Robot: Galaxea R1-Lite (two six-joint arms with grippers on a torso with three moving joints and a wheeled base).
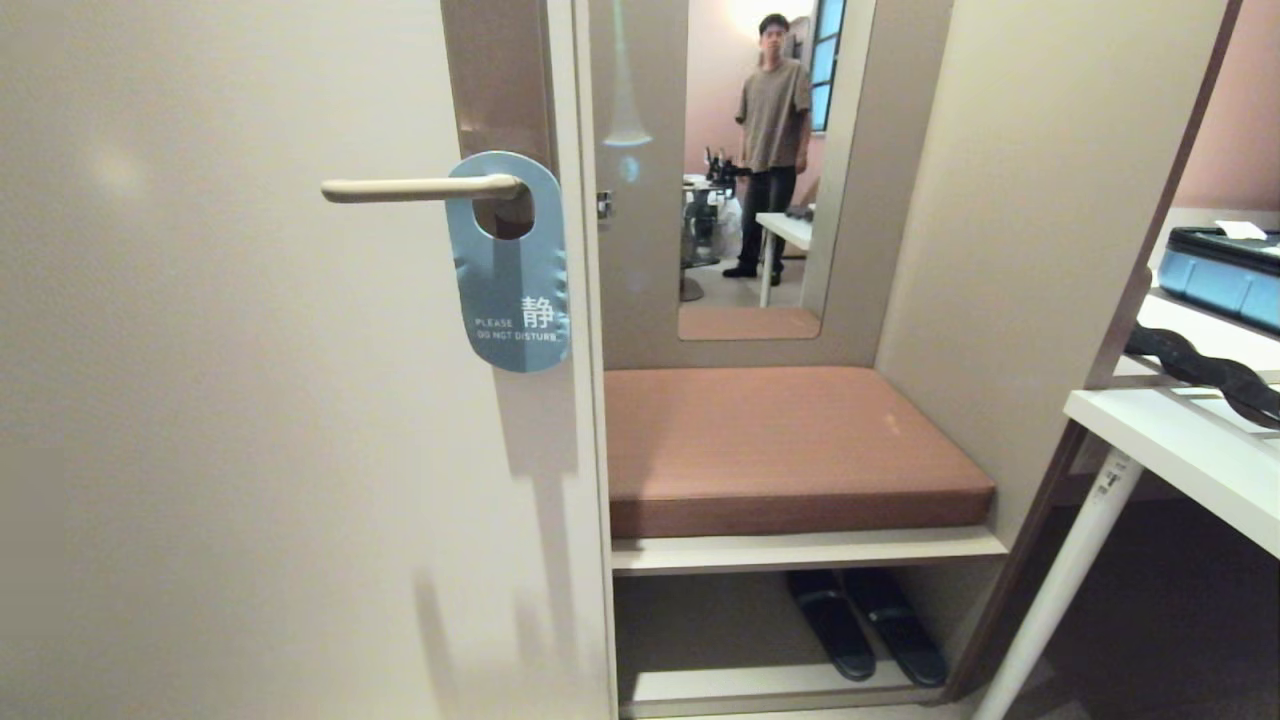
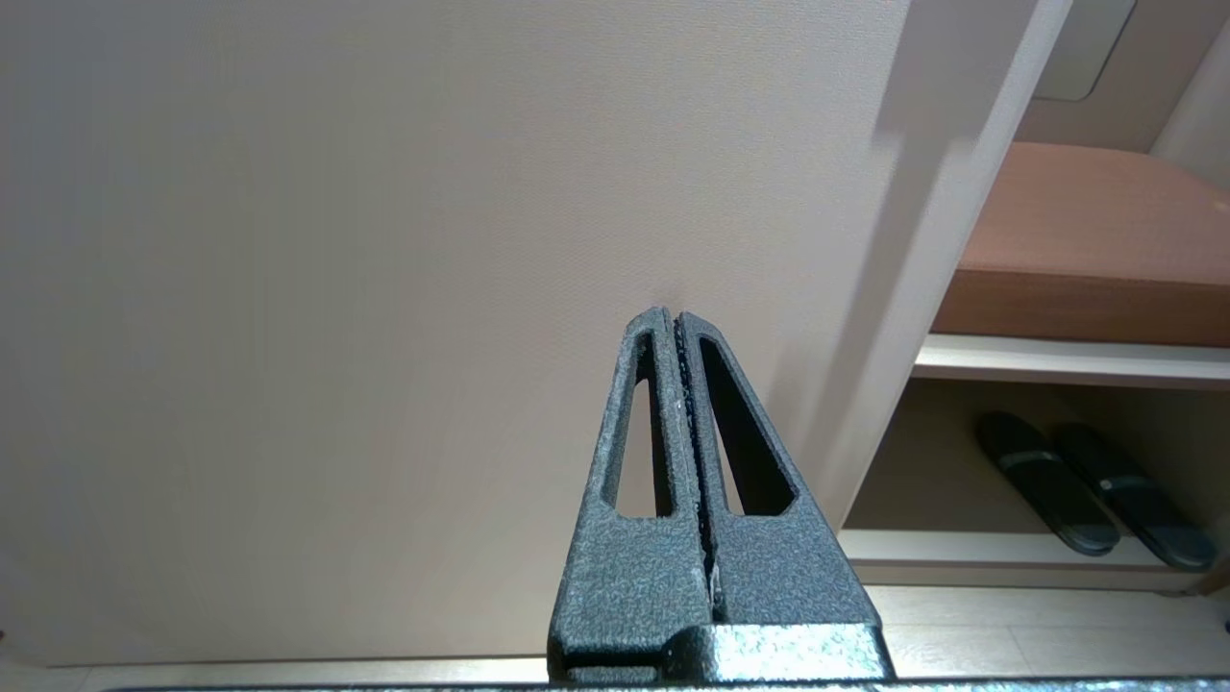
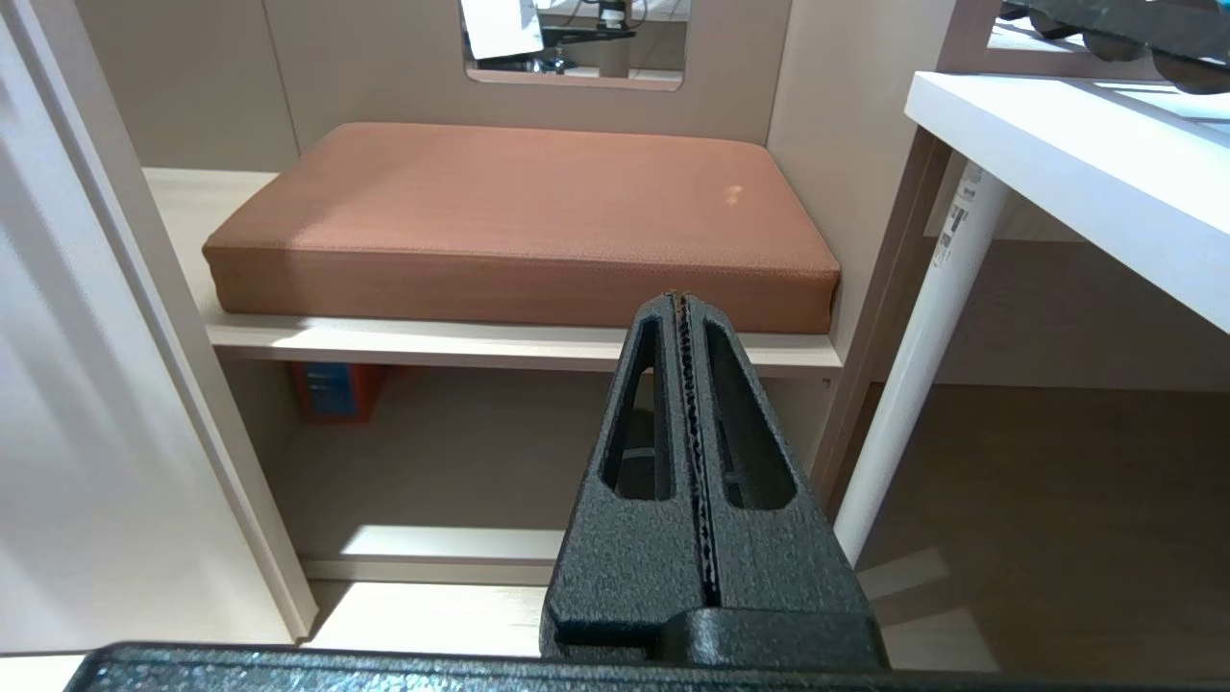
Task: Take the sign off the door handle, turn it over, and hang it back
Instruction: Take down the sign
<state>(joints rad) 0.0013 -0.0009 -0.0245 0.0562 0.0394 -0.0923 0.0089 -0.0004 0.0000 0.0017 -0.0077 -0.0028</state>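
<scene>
The pale door (image 1: 230, 400) fills the robot's left, and to its right stands a bench with a brown cushion (image 1: 780, 440), slippers (image 1: 865, 620) on the shelf below and a white table (image 1: 1190, 460) further right, none of it crowding the sign, while a person (image 1: 772, 140) shows in the mirror behind. The blue sign (image 1: 512, 270) hangs by its big hole on the door handle (image 1: 420, 187), printed side out; it looks a light, thin, fairly stiff card, best pinched at its lower edge and slid off the lever's free end. The left gripper (image 2: 677, 317) faces the bare door low down and the right gripper (image 3: 682, 300) faces the bench, both with fingers pressed together on nothing.
</scene>
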